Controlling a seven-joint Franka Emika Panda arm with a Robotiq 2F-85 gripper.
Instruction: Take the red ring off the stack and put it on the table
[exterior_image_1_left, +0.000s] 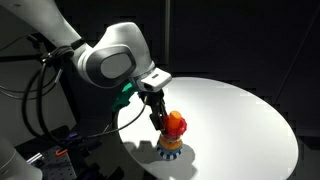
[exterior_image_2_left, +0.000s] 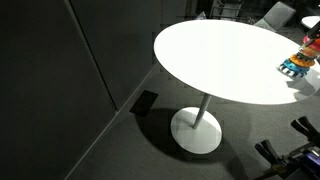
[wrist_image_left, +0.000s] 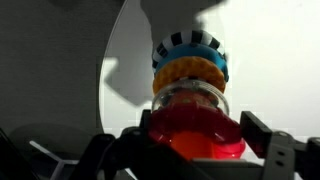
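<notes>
The stack stands near the edge of the white round table; it also shows at the far right in an exterior view. In the wrist view I look along it: the blue base with a black-and-white striped rim is farthest, then the orange ring, then a clear part, then the red ring nearest the camera. My gripper has one finger on each side of the red ring and touches it. In an exterior view the gripper sits at the top of the stack, on the red ring.
The table stands on a single pedestal foot on a dark floor. Dark walls surround it. Cables and equipment lie by the robot base. The stack is close to the table's rim.
</notes>
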